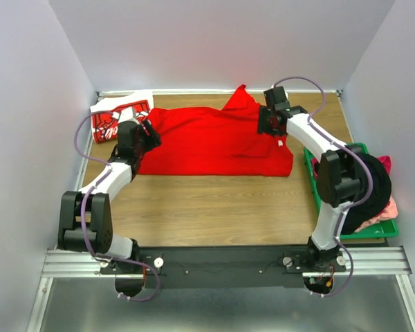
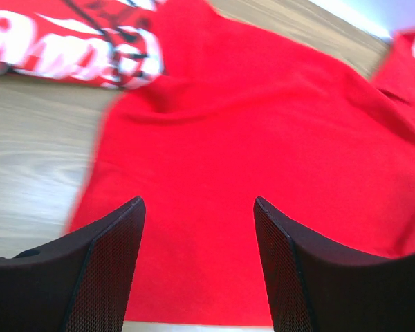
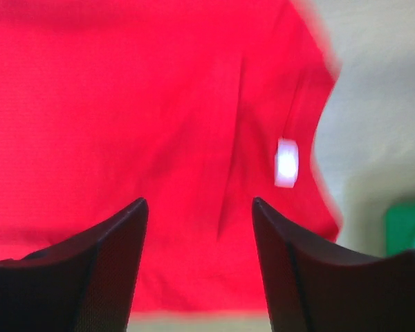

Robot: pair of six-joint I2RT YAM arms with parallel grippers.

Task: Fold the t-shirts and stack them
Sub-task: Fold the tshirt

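Observation:
The plain bright red t-shirt (image 1: 214, 142) lies spread on the wooden table, a sleeve sticking up at the far side. The white t-shirt with a red print and white script (image 1: 114, 119) lies folded at the far left, touching the plain one; it also shows at the top left of the left wrist view (image 2: 69, 48). My left gripper (image 1: 146, 131) is open and empty over the plain shirt's left edge (image 2: 214, 159). My right gripper (image 1: 268, 123) is open and empty over its right part (image 3: 159, 124), near a white tag (image 3: 286, 162).
A green plastic crate (image 1: 346, 232) with dark and pink clothes stands at the right edge, partly under my right arm. White walls close in the table on three sides. Bare wood lies in front of the shirt.

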